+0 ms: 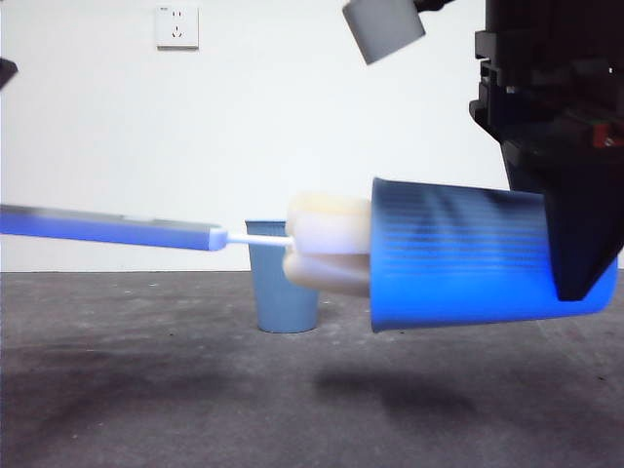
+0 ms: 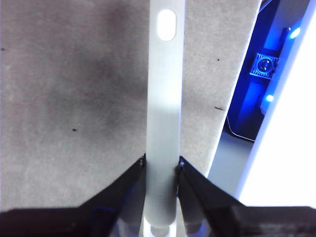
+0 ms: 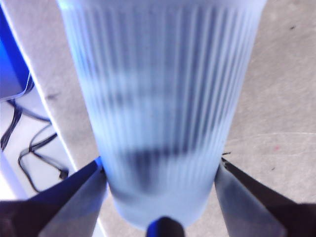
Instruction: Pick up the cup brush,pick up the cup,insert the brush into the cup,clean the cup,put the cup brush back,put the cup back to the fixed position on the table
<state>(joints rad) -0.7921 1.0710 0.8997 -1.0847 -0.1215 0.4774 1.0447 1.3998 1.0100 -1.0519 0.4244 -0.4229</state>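
My right gripper (image 1: 575, 263) is shut on the blue ribbed cup (image 1: 458, 255) and holds it on its side above the table (image 1: 146, 390), mouth to the left. The right wrist view shows the cup (image 3: 163, 98) between the jaws. My left gripper (image 2: 161, 165) is shut on the grey handle of the cup brush (image 2: 163, 108). In the front view the cup brush (image 1: 127, 230) comes in level from the left. Its cream-yellow sponge head (image 1: 327, 244) sits at the cup's mouth, partly inside. The left gripper itself is out of the front view.
A second blue cup (image 1: 285, 278) stands upright on the table behind the brush head. A wall socket (image 1: 176, 26) is on the white wall. The table's edge and cables show in the right wrist view (image 3: 39, 148).
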